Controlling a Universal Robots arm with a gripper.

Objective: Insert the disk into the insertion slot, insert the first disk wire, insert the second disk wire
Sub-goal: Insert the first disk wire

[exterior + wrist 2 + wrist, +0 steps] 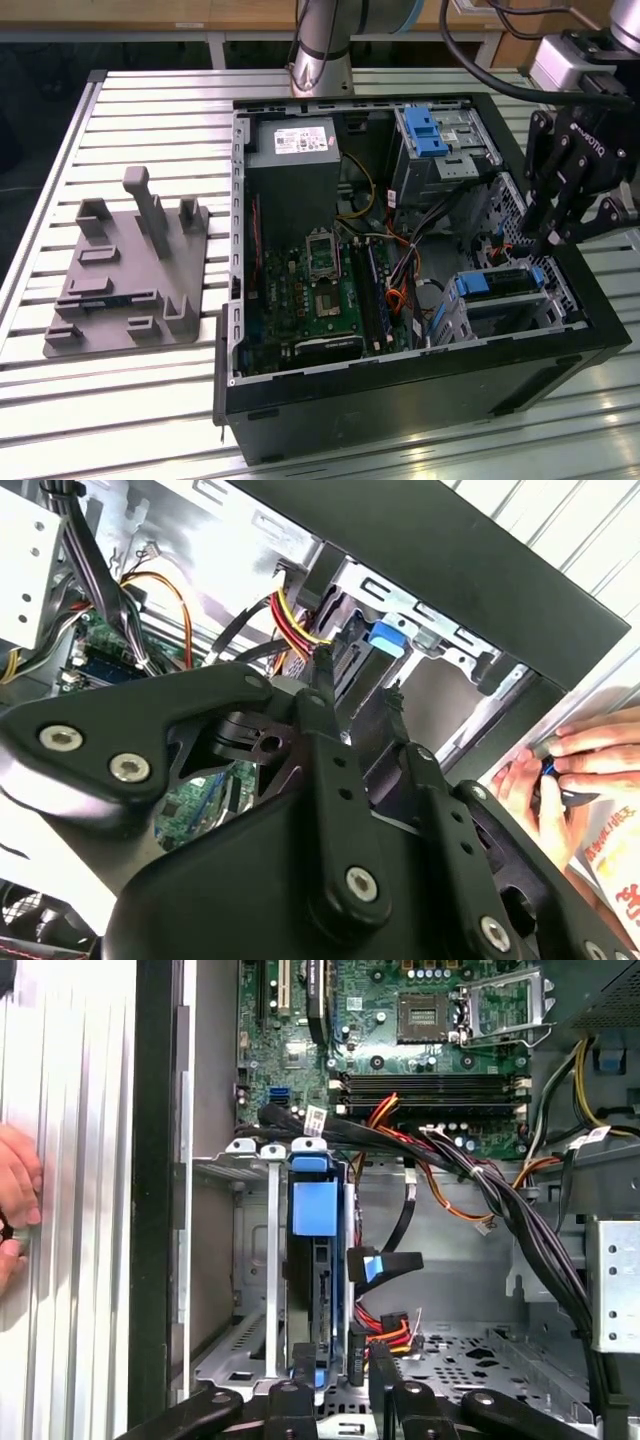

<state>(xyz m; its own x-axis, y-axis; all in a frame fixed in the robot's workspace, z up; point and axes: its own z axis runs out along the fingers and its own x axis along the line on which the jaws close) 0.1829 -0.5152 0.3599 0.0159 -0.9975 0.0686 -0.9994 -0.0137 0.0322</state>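
Note:
The disk (pixel 495 283), silver-grey in a bright blue caddy, sits inside the insertion slot (pixel 510 312), a perforated metal cage at the case's near corner on the exterior view's right. In the first wrist view the disk (pixel 315 1222) stands on edge in the cage (pixel 250 1260). A red, yellow and black wire bundle (pixel 388 1328) ends in a black plug beside the disk's end, and a flat black wire (pixel 380 1265) lies loose close by. My gripper (pixel 553 238) hangs just above this spot. Its fingers (pixel 318 705) stand slightly apart, with the plug's wires (pixel 295 630) at one tip.
The open black computer case (pixel 400 400) lies on a slatted metal table. A taller grey bay with a blue clip (pixel 425 130) stands at the back. A grey fixture plate (pixel 130 270) lies on the exterior view's left. A person's hand (pixel 575 770) rests outside the case wall.

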